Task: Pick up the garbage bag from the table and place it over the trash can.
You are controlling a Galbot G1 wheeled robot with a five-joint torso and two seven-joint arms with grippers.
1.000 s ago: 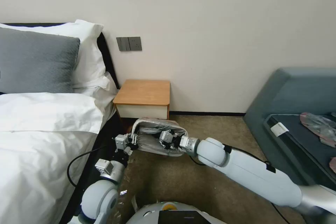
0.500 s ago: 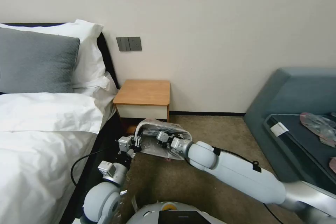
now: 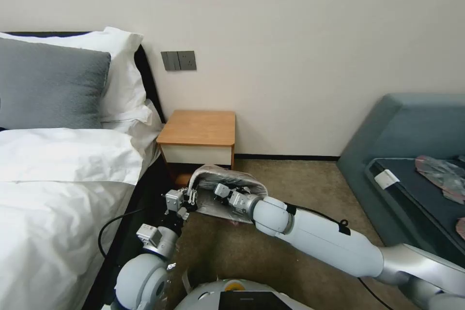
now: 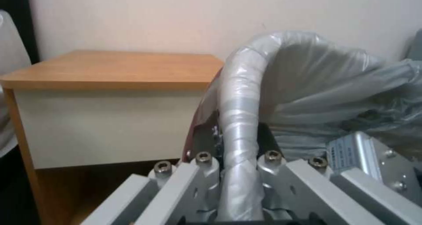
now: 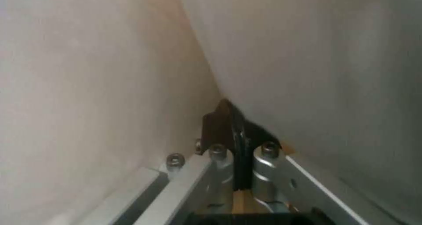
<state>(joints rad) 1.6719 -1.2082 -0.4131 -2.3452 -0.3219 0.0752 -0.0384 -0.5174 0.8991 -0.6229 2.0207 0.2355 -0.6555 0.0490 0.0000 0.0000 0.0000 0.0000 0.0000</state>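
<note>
The trash can (image 3: 193, 178) is held tipped above the carpet in front of the table (image 3: 199, 127), its mouth facing me. The wrinkly grey garbage bag (image 3: 238, 179) is draped over its rim and upper side. My left gripper (image 3: 187, 199) is shut on the bag-wrapped rim (image 4: 239, 96), one finger on each side. My right gripper (image 3: 219, 191) reaches inside the can's mouth; in the right wrist view its black pads (image 5: 232, 129) are pressed together between pale walls. In the left wrist view the bag (image 4: 334, 83) billows beside the table (image 4: 118, 66).
A bed with white sheets (image 3: 63, 179) and its dark frame stand close on the left. A blue-grey sofa (image 3: 411, 140) with crumpled plastic pieces (image 3: 438, 169) is at the right. Open carpet (image 3: 290, 179) lies between sofa and can. A cable (image 3: 109, 223) loops beside my left arm.
My right arm has pushed left and deeper into the can's mouth. The can and bag shifted slightly rightward. The left gripper kept its hold on the rim.
</note>
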